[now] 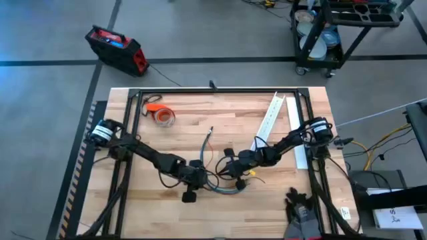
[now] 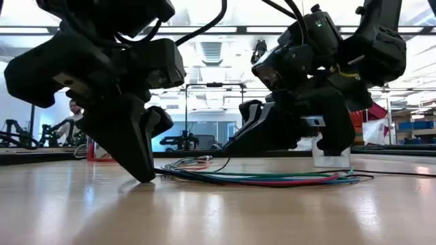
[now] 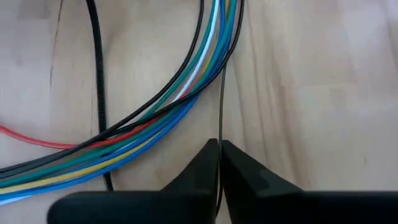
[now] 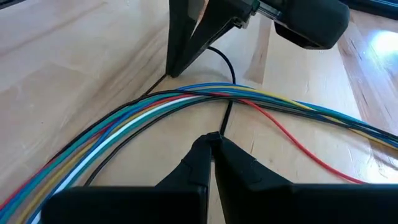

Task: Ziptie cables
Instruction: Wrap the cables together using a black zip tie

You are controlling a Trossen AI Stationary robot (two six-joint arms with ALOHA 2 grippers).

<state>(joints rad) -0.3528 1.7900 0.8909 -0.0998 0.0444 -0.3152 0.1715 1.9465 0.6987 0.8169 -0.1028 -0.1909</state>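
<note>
The cables, a loose bundle of blue, green, yellow, white, red and black wires, lie on the wooden table near its middle, also in the right wrist view. The ziptie, a thin dark strip, crosses the bundle, seemingly beneath it, and curves on to my left gripper. My left gripper is shut on one stretch of it. My right gripper is shut on another. Both grippers meet over the bundle in the high view, left and right. My left gripper pinches a thin dark strand of the ziptie between its two fingertips, coming steeply from above with the tips at the table. The strand runs on from the tips and disappears at the bundle. My right gripper pinches the ziptie between its fingertips, slanting down from the table's right side, just short of the bundle. The strip runs along the line of the fingers, low over the wood, and meets the cables.
An orange tape roll lies at the far left. A long white slotted channel lies at the far right. A dark ribbed stretch of the ziptie passes under the bundle beside my left gripper. Bare wood is at the near left.
</note>
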